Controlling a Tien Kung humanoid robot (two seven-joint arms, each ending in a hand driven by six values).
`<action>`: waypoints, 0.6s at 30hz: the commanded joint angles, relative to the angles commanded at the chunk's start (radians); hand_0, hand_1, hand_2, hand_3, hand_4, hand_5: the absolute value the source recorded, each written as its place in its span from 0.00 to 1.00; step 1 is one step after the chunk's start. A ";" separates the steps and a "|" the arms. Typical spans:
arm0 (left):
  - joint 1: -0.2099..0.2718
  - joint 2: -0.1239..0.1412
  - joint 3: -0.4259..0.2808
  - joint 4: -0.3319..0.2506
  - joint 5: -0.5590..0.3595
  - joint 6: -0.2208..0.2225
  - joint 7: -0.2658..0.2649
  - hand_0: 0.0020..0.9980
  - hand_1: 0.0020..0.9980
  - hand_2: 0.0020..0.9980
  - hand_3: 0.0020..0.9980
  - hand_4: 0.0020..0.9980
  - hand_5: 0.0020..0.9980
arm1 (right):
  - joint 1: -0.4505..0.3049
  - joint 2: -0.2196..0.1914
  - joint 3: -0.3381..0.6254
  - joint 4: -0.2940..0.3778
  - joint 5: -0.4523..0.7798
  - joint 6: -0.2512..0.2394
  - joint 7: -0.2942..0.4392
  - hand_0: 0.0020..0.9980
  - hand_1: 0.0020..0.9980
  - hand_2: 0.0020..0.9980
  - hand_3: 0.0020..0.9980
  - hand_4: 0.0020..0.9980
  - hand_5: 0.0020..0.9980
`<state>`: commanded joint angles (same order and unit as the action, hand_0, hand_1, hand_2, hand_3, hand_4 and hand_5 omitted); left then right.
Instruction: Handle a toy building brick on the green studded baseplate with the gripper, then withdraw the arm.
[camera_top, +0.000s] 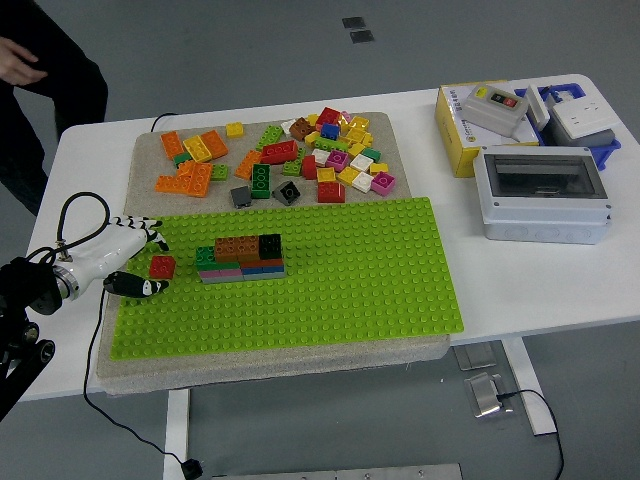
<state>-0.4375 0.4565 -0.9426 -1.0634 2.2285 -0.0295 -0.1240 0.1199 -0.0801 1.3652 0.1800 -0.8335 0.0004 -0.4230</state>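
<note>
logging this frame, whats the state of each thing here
left hand: open around the red brick, not visibly gripping
red brick: on the green baseplate, apart from the wall
brick wall: stacked, upright on baseplate
loose bricks: scattered behind baseplate
grey box: lid shut

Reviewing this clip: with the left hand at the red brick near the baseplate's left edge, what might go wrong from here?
1. The left hand has its fingers around the red brick at the green baseplate's left edge; whether they grip it is unclear, so it may slip or tilt.
2. The stacked brick wall stands just right of the brick; a sideways move could knock it.
3. The hand's cable loops near the mat and might snag on withdrawal.
</note>
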 joint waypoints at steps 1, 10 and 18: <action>0.000 -0.001 0.000 0.001 -0.001 0.001 -0.001 1.00 1.00 1.00 0.63 0.65 0.27 | 0.000 0.000 0.000 0.000 0.000 0.000 0.000 0.64 0.57 0.58 0.79 0.68 1.00; -0.006 -0.012 -0.002 0.017 -0.013 0.008 -0.013 1.00 1.00 1.00 0.61 0.57 0.24 | 0.001 0.002 0.004 0.000 -0.002 0.001 0.001 0.64 0.57 0.58 0.79 0.68 1.00; -0.007 -0.017 -0.003 0.025 -0.017 0.004 -0.014 1.00 1.00 0.99 0.61 0.54 0.22 | 0.001 0.002 0.001 0.000 0.000 0.002 0.002 0.64 0.57 0.58 0.79 0.68 1.00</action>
<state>-0.4448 0.4394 -0.9455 -1.0382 2.2115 -0.0258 -0.1375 0.1210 -0.0782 1.3664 0.1800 -0.8330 0.0024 -0.4209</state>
